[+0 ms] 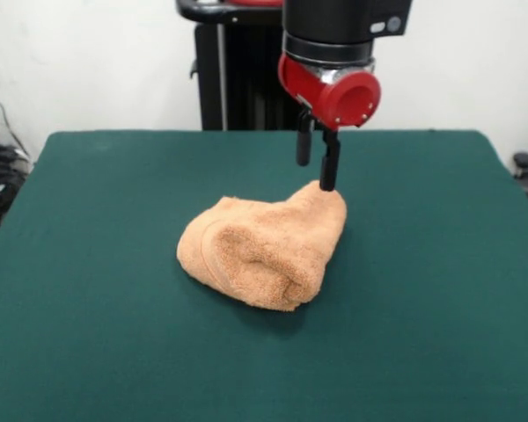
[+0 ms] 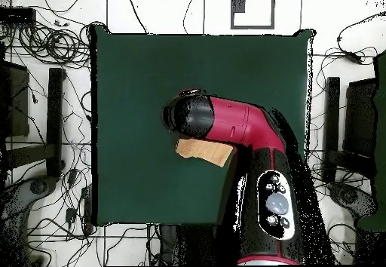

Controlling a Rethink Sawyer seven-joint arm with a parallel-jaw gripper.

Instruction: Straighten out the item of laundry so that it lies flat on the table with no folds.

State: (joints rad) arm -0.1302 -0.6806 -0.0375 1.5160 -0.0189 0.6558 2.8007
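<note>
Hanging over the middle of the worktop (image 1: 88, 290), my claw (image 1: 318, 158) points straight down from the red wrist, its two black fingers (image 1: 330, 163) side by side and spread wide apart. The longer-looking finger tip overlaps the raised far corner of the towel in the front view, and I cannot tell whether it touches the peak; the other finger ends well above the cloth. No terry is pinched between them; the claw is open.

The towel is a peach, fluffy bundle lying near the centre of the green worktop, well clear of every edge. It is bunched and rolled over itself: a thick curled fold faces the front camera, a rounded lobe bulges to the picture's left, and the corner under my claw stands up in a small point. A woven band curves faintly across the left lobe.

In the overhead view my arm (image 2: 226, 121) lies across the worktop (image 2: 128, 75) and covers most of the bundle; only a peach strip of the towel (image 2: 205, 152) shows beside the red and black forearm, and the claw itself is hidden beneath it.
</note>
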